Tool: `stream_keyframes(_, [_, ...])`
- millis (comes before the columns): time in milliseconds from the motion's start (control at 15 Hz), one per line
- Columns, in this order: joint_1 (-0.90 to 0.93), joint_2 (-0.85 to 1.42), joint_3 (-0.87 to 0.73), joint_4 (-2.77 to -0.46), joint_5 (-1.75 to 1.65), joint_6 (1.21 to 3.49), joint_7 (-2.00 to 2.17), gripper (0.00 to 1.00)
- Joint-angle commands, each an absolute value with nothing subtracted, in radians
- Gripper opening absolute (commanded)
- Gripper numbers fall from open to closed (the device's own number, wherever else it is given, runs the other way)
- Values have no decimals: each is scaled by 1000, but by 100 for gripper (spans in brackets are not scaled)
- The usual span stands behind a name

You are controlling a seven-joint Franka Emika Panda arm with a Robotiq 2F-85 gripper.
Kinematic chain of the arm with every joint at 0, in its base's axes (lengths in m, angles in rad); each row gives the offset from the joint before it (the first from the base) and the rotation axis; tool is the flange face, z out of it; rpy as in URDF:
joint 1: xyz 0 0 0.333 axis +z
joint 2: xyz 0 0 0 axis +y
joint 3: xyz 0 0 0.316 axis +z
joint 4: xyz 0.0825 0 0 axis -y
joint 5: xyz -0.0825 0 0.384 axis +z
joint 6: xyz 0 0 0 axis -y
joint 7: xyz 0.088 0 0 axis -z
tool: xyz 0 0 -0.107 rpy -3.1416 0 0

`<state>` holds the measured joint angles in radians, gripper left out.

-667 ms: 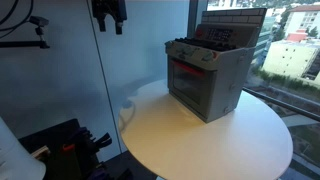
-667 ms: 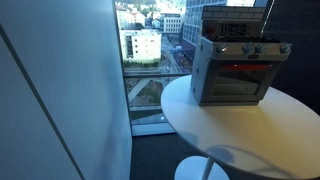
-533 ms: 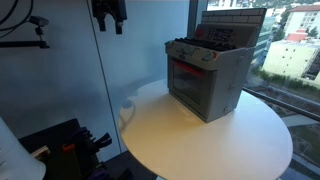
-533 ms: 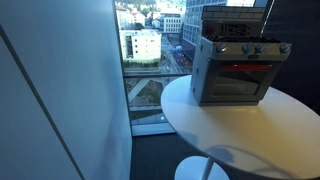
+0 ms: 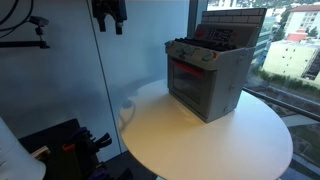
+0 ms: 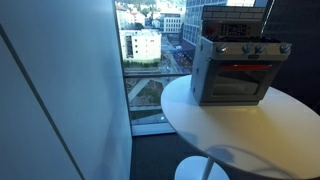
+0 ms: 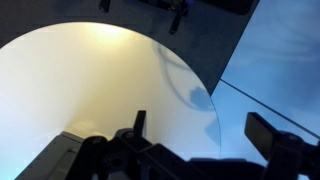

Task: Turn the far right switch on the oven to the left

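A grey toy oven (image 5: 208, 78) stands on the round white table (image 5: 200, 145), toward its far side. It has a dark window with a red handle and a row of small switches along the top front (image 5: 192, 54). It shows in both exterior views, also (image 6: 234, 72). My gripper (image 5: 108, 12) hangs high above the table's near-left edge, well away from the oven. In the wrist view its fingers (image 7: 205, 130) are spread wide with nothing between them, above the table's rim (image 7: 205, 100). The oven's corner is at the bottom left of the wrist view.
A glass wall and window with city buildings stand behind the table (image 6: 145, 45). Dark equipment with cables sits low beside the table (image 5: 70, 145). The table's pedestal foot (image 6: 200, 170) stands on a dark floor.
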<state>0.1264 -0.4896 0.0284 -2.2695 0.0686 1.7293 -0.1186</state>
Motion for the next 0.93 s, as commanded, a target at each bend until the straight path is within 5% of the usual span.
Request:
stream_keyframes(0, [106,-467,36,-2223,53,1733,-110,100])
stream_keyframes(867, [-11,-401,4,-2081,-25,1847,-11,100])
